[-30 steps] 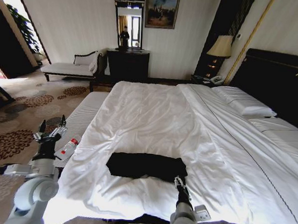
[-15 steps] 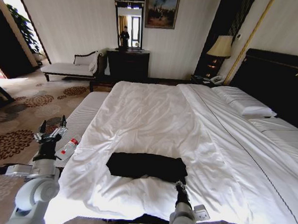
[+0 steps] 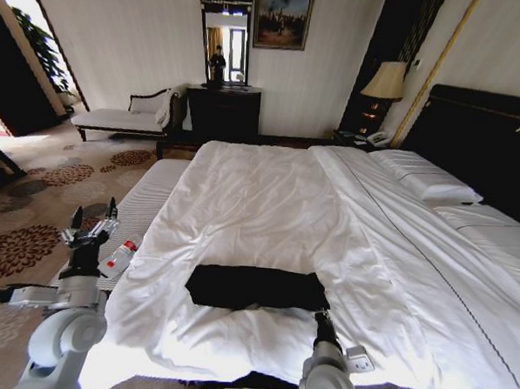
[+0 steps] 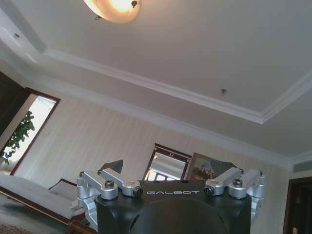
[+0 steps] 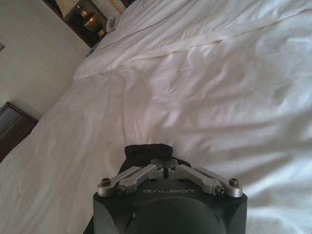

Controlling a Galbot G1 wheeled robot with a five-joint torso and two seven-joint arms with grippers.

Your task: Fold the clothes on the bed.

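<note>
The clothes (image 3: 257,288) lie as a flat black folded rectangle near the front edge of the bed (image 3: 269,195). My right gripper (image 3: 322,317) is at the shirt's near right corner. In the right wrist view this gripper (image 5: 165,163) is shut, with the black cloth (image 5: 146,150) bunched right at its tips over the white bedding (image 5: 219,87). My left gripper (image 3: 91,224) is raised off the bed's left side, pointing up. The left wrist view shows it (image 4: 169,166) open with nothing between its fingers.
A pale striped bench (image 3: 146,206) runs along the bed's left side, with a small bottle (image 3: 117,255) on it. Pillows (image 3: 426,179) lie by the dark headboard (image 3: 485,137) at the right. A chaise (image 3: 116,117), a dark dresser (image 3: 222,112) and a lamp (image 3: 386,82) stand at the back.
My right gripper has drawn back and a little to the right. The shirt's right edge has stretched slightly that way. The left arm has barely moved.
</note>
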